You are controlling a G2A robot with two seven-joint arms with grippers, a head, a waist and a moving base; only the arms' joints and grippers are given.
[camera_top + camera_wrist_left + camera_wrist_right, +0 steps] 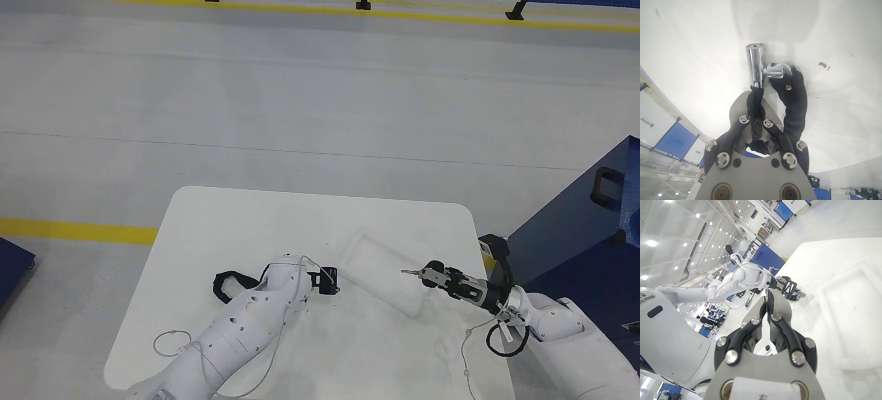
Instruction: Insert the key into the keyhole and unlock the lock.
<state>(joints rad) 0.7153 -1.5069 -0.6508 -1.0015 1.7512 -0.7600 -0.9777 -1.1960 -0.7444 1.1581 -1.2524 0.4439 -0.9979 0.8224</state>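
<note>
The lock has a chrome cylinder [755,64] with its keyhole face [754,45] turned away from the wrist, and a black fabric-sleeved cable [795,106] looping off a chrome elbow. My left gripper [756,98] is shut on the sleeved cable just behind the cylinder, holding the lock [330,279] low over the table's middle. In the top view the cable [232,286] trails back beside the left arm. My right gripper [432,274] is shut on the small metal key [410,271], which points toward the lock from some way off. Its own view shows the right gripper [767,300] with its pads together.
A shallow white tray [375,248] lies on the white table between the two grippers, also in the right wrist view [848,359]. Thin white cables [170,345] loop along the near side. A blue cabinet [590,240] stands past the table's right edge.
</note>
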